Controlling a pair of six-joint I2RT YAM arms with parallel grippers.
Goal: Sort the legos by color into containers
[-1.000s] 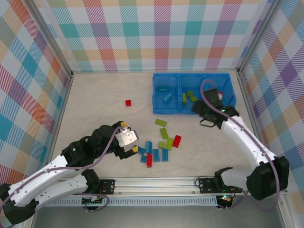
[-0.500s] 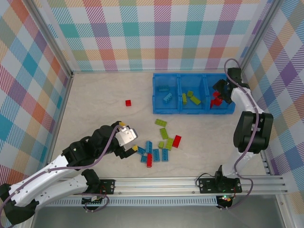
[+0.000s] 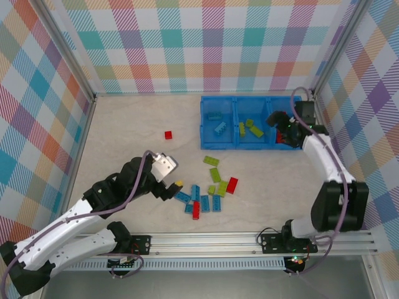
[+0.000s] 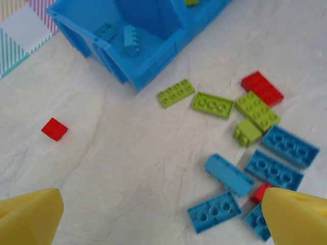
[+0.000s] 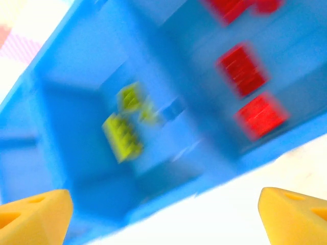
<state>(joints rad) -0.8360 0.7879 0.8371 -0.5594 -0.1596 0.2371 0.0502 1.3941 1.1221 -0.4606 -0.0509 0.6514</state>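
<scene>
The top camera looks down from high behind on the whole table (image 3: 124, 124), with the bin (image 3: 249, 147) far right and loose bricks (image 3: 215, 175) in the middle. The left wrist camera hangs close over those bricks (image 4: 219, 104), tilted toward the bin's left end (image 4: 153, 66) and a lone red brick (image 4: 54, 128); the top view shares all three. The right wrist camera, blurred, sits very near above the bin (image 5: 51, 66), on its green and red compartments

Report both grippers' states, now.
Left gripper: open, holding nothing.
Right gripper: open, holding nothing, over the blue bin.
</scene>
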